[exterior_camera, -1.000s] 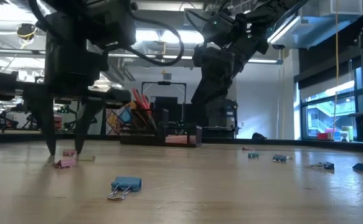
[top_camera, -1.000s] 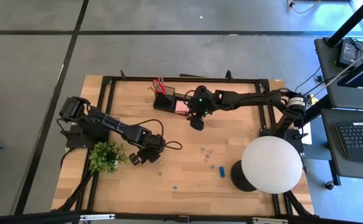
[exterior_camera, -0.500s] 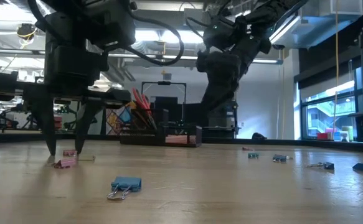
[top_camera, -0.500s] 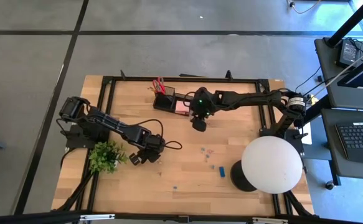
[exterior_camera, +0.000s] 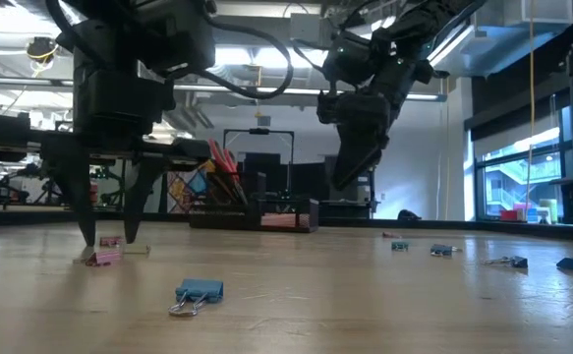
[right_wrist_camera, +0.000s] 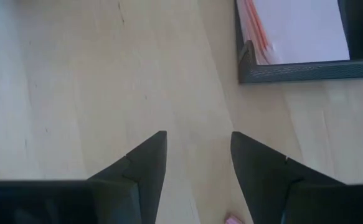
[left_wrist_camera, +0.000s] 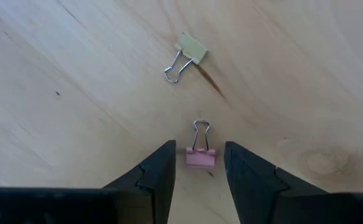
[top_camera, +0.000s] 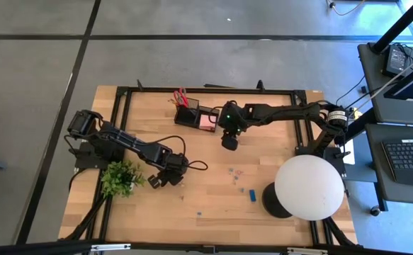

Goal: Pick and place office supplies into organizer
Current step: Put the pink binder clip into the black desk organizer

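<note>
My left gripper (left_wrist_camera: 200, 163) is open and points down at the table just right of the plant. A small pink binder clip (left_wrist_camera: 200, 155) lies flat on the wood between its fingertips, untouched; the low view shows the same clip (exterior_camera: 104, 258) under the left gripper (exterior_camera: 106, 236). A yellow clip (left_wrist_camera: 184, 55) lies a little beyond it. My right gripper (top_camera: 228, 144) hangs open and empty above the table, just right of the black organizer (top_camera: 192, 113). The organizer's tray holds the pink sticky-note pad (right_wrist_camera: 293, 31), and its cup holds the red scissors (top_camera: 180, 95).
A blue binder clip (exterior_camera: 200, 292) lies near the front. Several small clips (top_camera: 234, 173) and a blue block (top_camera: 253, 194) lie right of centre. The green plant (top_camera: 121, 177) stands beside my left arm. The white globe lamp (top_camera: 309, 185) fills the near right corner.
My right gripper has tipped at the wrist. Its fingers have swung away from the organizer, a little toward the table's near right, while staying open and clear of the table. The left gripper and the pink clip have kept still.
</note>
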You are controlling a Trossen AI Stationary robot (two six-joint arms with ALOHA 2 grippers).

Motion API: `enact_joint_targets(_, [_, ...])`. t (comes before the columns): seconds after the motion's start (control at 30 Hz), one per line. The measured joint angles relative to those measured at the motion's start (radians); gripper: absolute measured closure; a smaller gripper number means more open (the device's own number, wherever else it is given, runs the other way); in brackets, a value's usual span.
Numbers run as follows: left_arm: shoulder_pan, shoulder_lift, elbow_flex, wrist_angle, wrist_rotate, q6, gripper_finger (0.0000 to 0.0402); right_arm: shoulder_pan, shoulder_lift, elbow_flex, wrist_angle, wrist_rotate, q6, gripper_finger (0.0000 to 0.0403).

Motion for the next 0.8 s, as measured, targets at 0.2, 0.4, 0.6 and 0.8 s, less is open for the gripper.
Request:
enact_joint_targets(0.2, [0.000, 0.000, 0.000, 0.000, 0.012, 0.000, 0.0295, 0.000, 0.000, 0.000, 0.001, 0.000, 0.000, 0.0221])
enact_joint_targets(0.4, [0.000, 0.000, 0.002, -0.008, 0.015, 0.000, 0.0317, 0.000, 0.000, 0.000, 0.001, 0.000, 0.000, 0.0221])
enact_joint_targets(0.6, [0.000, 0.001, 0.002, -0.012, 0.016, 0.000, 0.0319, 0.000, 0.000, 0.000, 0.001, 0.000, 0.000, 0.0221])
enact_joint_targets(0.8, [0.000, -0.003, 0.003, -0.013, 0.015, -0.001, 0.0329, 0.000, 0.000, 0.000, 0.001, 0.000, 0.000, 0.0221])
